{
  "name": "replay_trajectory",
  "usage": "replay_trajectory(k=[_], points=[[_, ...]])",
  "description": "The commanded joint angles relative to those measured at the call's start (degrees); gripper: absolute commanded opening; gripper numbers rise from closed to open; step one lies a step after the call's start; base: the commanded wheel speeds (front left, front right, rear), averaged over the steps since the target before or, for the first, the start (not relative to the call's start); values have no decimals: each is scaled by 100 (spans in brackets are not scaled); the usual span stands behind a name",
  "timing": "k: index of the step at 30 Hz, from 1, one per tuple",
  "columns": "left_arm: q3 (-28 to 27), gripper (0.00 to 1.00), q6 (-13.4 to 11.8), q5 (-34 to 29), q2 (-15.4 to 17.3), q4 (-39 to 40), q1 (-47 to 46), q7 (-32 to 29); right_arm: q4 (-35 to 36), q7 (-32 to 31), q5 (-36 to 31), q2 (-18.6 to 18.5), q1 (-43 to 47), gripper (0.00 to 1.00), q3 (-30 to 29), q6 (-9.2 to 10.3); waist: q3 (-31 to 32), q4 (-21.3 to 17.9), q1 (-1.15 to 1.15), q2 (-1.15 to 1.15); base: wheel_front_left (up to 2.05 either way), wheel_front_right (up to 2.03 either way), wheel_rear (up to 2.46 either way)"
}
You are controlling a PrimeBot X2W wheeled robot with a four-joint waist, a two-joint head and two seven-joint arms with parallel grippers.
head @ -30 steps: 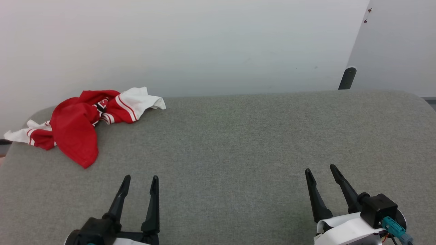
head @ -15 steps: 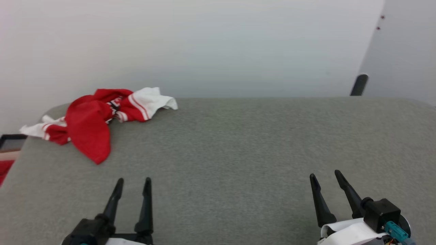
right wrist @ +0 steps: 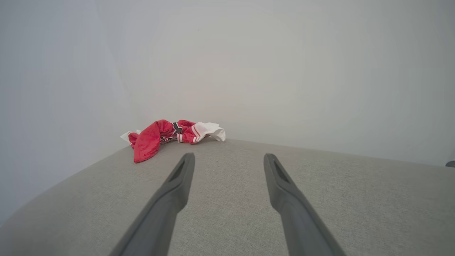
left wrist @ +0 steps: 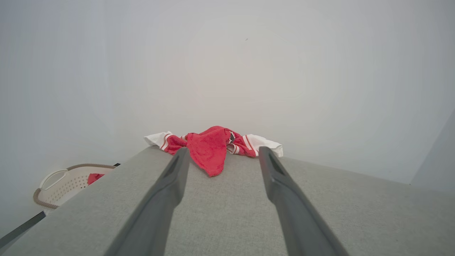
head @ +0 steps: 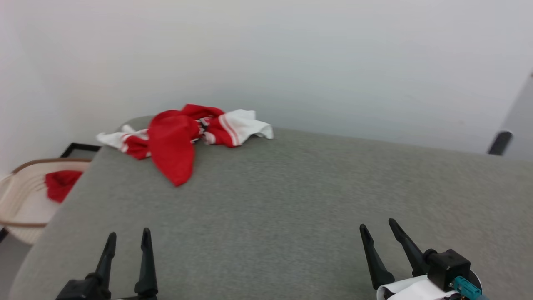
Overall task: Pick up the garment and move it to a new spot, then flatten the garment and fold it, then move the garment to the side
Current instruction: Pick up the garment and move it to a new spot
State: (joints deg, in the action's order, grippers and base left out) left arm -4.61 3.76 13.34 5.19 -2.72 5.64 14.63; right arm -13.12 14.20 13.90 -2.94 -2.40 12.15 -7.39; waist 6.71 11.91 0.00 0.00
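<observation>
The garment (head: 179,133) lies in a crumpled heap at the far left corner of the bench (head: 291,200), which has a grey fabric cover. The heap is close to the white wall (head: 291,62). A long red flap of the garment points toward the robot. One white sleeve with red stripes spreads to the right, and another white part reaches toward the left end of the bench. A little black lettering shows between the folds.

The left gripper (head: 128,233) is at the lower left of the head view, over the near side of the bench. Its fingers (left wrist: 167,192) are spread apart and nothing is between them. In the left wrist view the garment shows far ahead, through the gap of these fingers, and they do not touch it.

The right gripper (head: 377,225) is at the lower right of the head view, well apart from the garment. Its fingers (right wrist: 170,199) are also spread apart and hold nothing. In the right wrist view the garment is far ahead and to the left of them.

Beside the left end of the bench, lower than its top, stands a light round basket (head: 21,204) with a brown rim. A small red cloth (head: 60,183) lies inside it.
</observation>
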Motion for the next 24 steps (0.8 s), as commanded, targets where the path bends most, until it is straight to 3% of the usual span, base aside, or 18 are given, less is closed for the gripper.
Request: replay_trajectory(k=[1,6,11,19,24], points=[[-12,100,-18,35,8,30,51,-24,-25,32,46,9,45,100,31,-19,155,369,0,0,0,0,0],[8,100,34,191,24,76,-46,-180,-92,45,124,9,32,100,87,-19,156,506,0,0,0,0,0],[-87,100,80,418,197,171,-357,-560,-97,35,60,4,-80,100,159,-19,-11,361,0,0,0,0,0],[-471,100,187,983,899,367,-1310,-1593,73,-81,-129,-28,-198,100,146,-19,-536,-190,0,0,0,0,0],[-649,100,255,1405,1525,179,-2135,-2408,333,-143,-185,-149,-401,100,93,-19,-1138,-537,0,0,0,0,0]])
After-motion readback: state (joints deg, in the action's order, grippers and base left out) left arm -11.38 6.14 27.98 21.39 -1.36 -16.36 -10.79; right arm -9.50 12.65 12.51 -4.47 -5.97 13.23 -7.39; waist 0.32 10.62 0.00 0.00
